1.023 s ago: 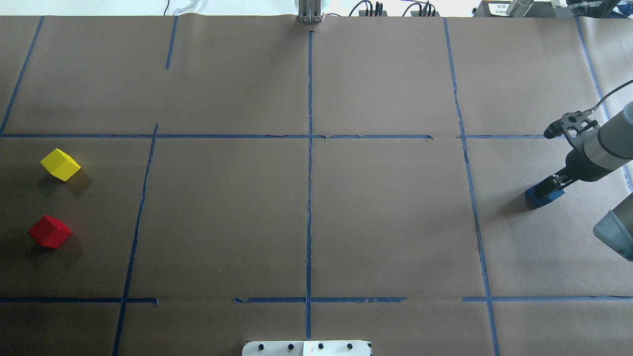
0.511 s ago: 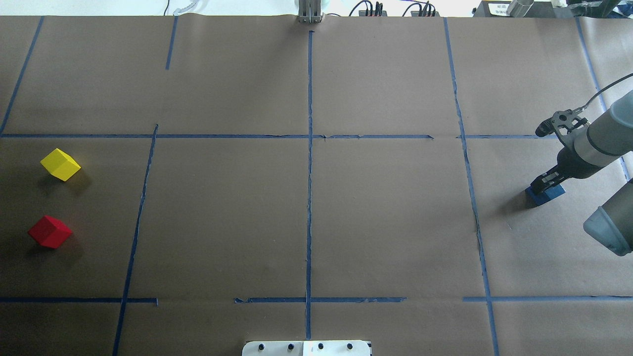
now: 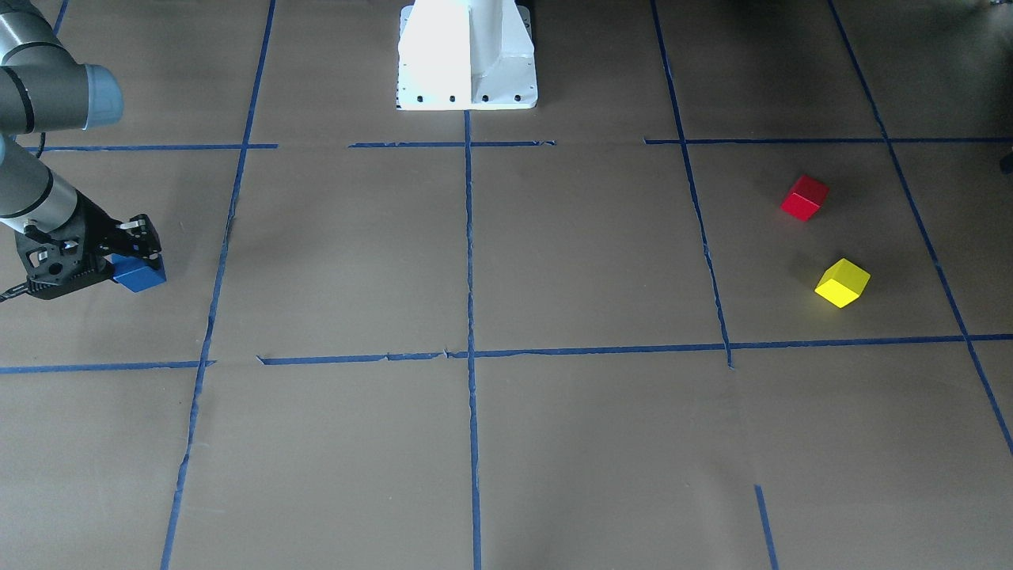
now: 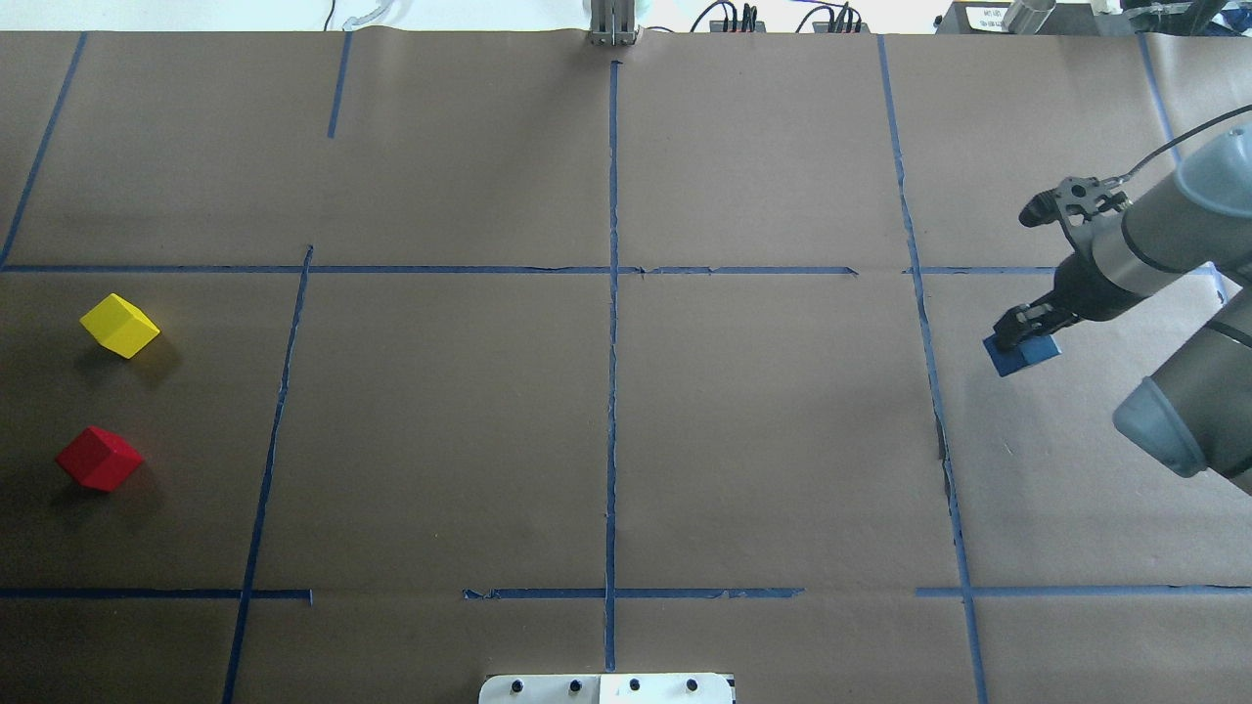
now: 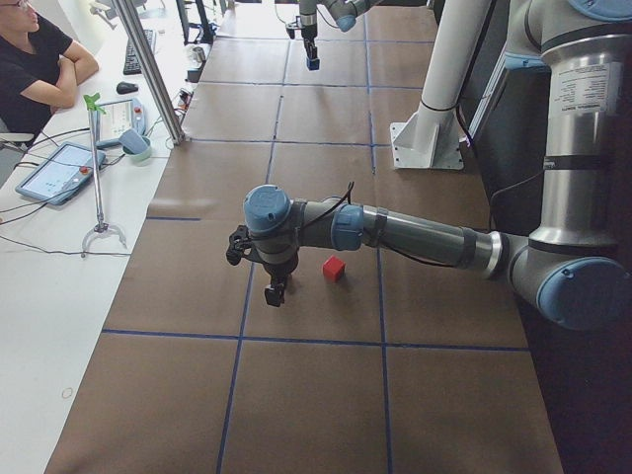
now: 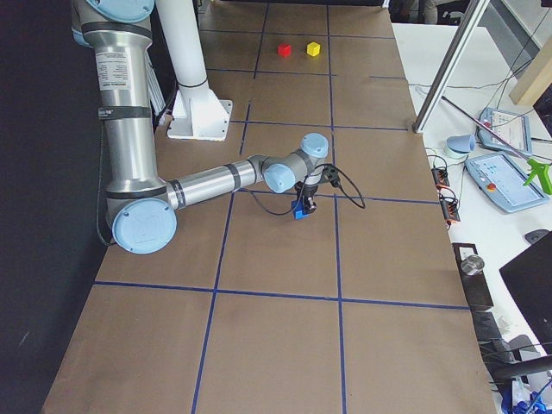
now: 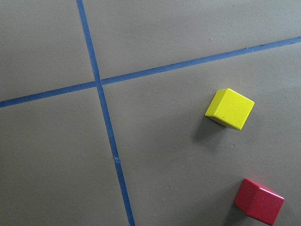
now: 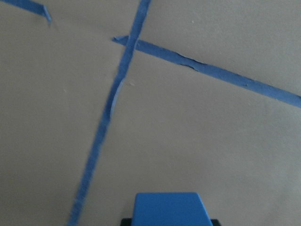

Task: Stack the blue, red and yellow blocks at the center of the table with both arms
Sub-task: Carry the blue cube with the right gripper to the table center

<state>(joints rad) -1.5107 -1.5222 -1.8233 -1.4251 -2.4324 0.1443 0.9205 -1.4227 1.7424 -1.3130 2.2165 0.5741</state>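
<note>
Step in hand: carrying the first block. The right gripper (image 4: 1022, 335) is clamped on the blue block (image 4: 1023, 356). In its wrist view the block sits directly under the fingers with the brown paper (image 4: 782, 440) well below. I judge it clear of the surface and in transit, not yet at the stack site.

Next move, my judgement: traverse sideways from the right gripper toward the other arm's side until the block is over the centre tape line (image 4: 611, 430), which is well apart from it now. Then descend square and release only once the block bears flat. It is the base of the stack, so it must sit level.

Left gripper (image 5: 274, 294): seen only in the side view, its fingers apart. It hangs high above the table, off to the side of the red block (image 4: 98, 458), with the yellow block (image 4: 119, 326) near. Neither is centred in its wrist view.

Room: between the right gripper and the centre I see only tape lines. The far paper edge lies well ahead of it, and the robot base (image 3: 467, 55) stands back from the stack site. Both arms share the centre, so I would keep the left one out until the right withdraws
</note>
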